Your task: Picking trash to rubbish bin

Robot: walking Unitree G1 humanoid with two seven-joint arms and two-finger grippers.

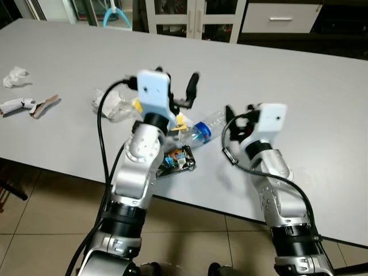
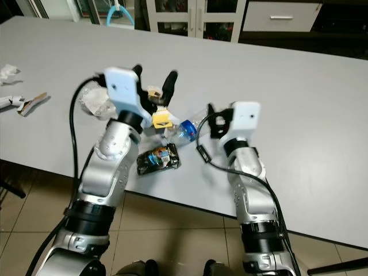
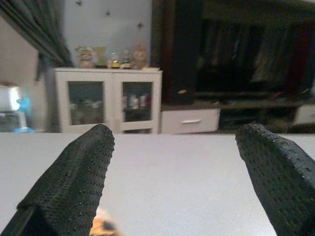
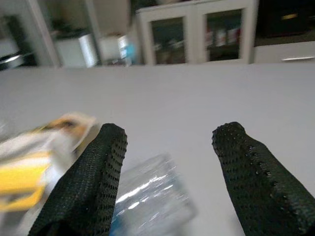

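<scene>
Right, my readout from the head and wrist cameras:

Table: I see a long grey table [image 1: 322,103] in front of me, its near edge running above a tiled floor [image 1: 34,230].
Left gripper: my left gripper [image 1: 175,86] is raised above the table over the trash pile, fingers spread wide with nothing between them; the left wrist view shows both black fingers [image 3: 74,187] apart over bare tabletop.
Right gripper: my right gripper [image 2: 214,119] hovers above the table, just beside the bottle, its fingers [image 4: 88,182] parted and holding nothing.
Plastic bottle: a clear plastic bottle [image 1: 206,127] with a blue label lies on its side between my two arms.
Yellow wrapper: a yellow wrapper [image 2: 161,119] lies just beside the bottle, under my left wrist.
Dark packet: a dark printed packet [image 1: 178,160] lies near the table's front edge.
Clear bag: a crumpled clear bag [image 1: 115,103] rests left of my left arm.
Far trash: crumpled white paper [image 1: 14,76] and torn paper scraps [image 1: 29,105] lie well apart, toward the table's left end.
Background: white cabinets [image 1: 192,17] stand beyond the table.
</scene>
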